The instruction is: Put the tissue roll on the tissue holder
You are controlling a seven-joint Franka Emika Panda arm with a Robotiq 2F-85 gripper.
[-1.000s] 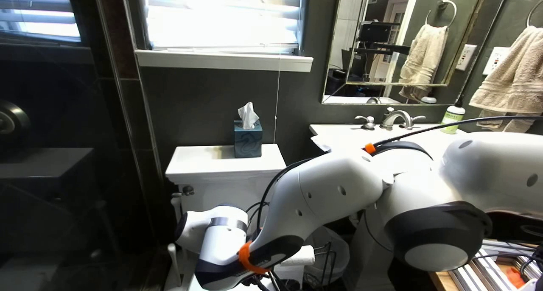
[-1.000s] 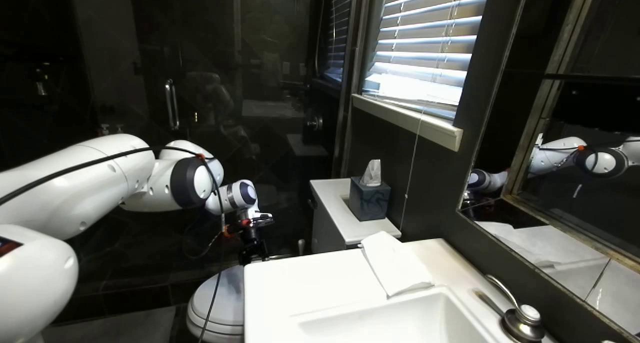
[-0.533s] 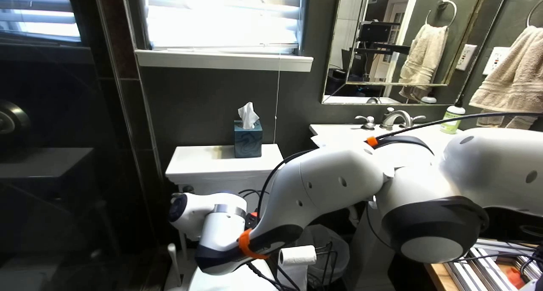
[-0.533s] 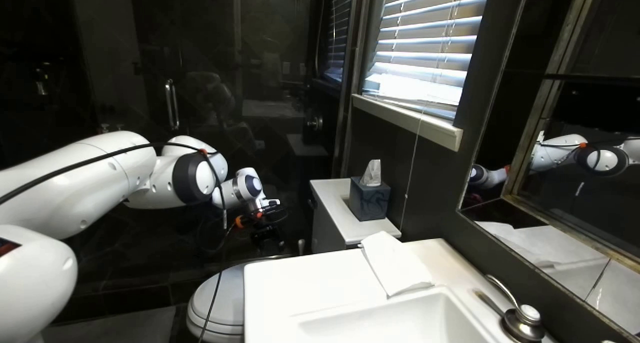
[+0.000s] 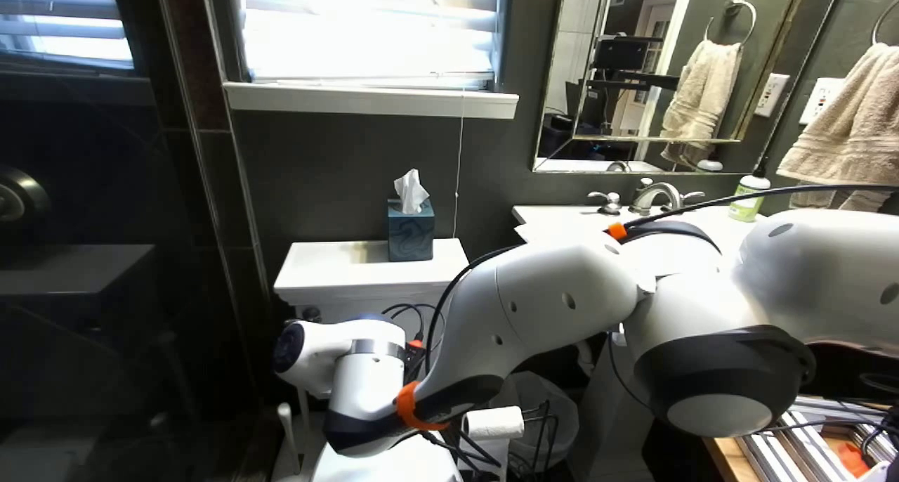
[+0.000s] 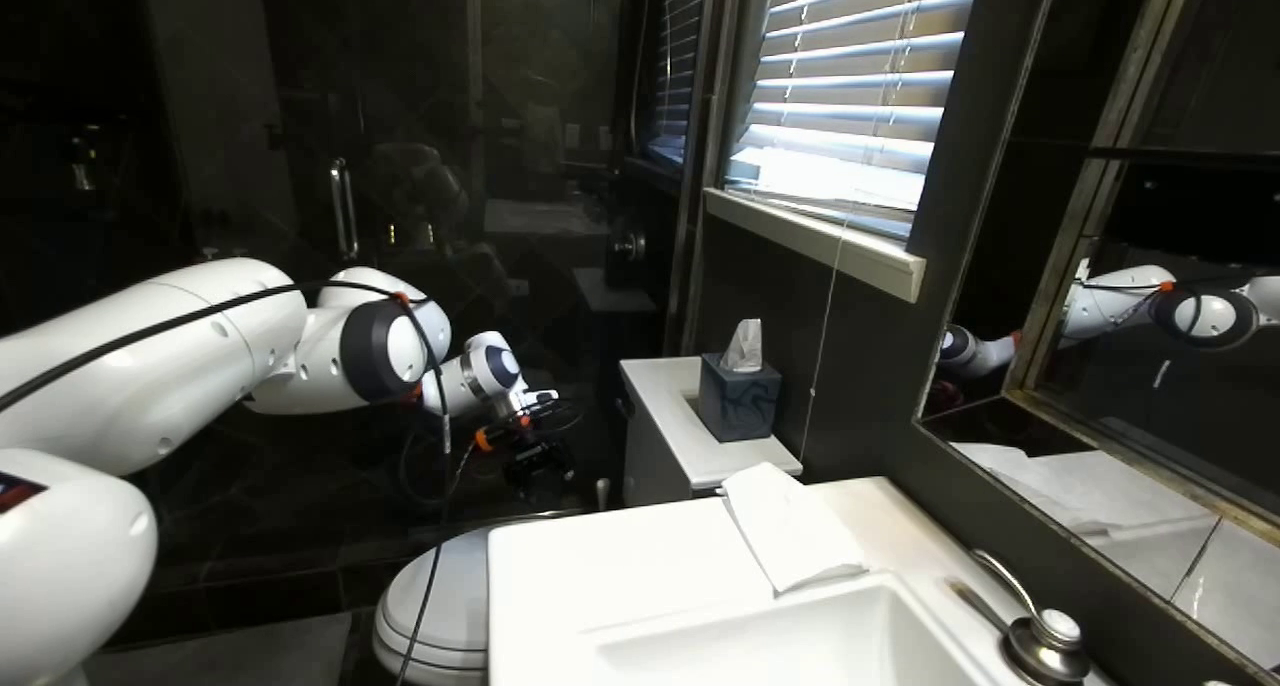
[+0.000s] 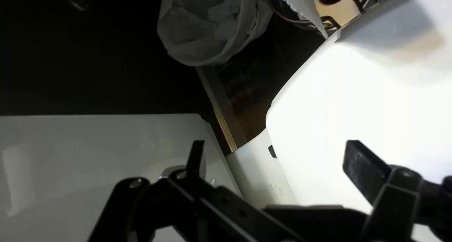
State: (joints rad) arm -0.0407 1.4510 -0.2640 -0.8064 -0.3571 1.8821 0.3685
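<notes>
Bathroom wall (image 5: pixel 330 180) behind, tissue roll (image 5: pixel 493 423) looks seated on tissue holder (image 5: pixel 554 429), gripper (image 7: pixel 277 159) spread and empty, probably only retreat remains.

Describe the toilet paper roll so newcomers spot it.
In an exterior view, start at the toilet tank under the window. Go down and right, below the robot arm, to the trash bin; the toilet paper roll overlaps its left edge in the picture. It's the short white cylinder on its side, unlike the bag-lined bin or blue tissue box.

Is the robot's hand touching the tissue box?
Apart: an exterior view shows a dark gap and the toilet tank between the hand and tissue box.
</notes>
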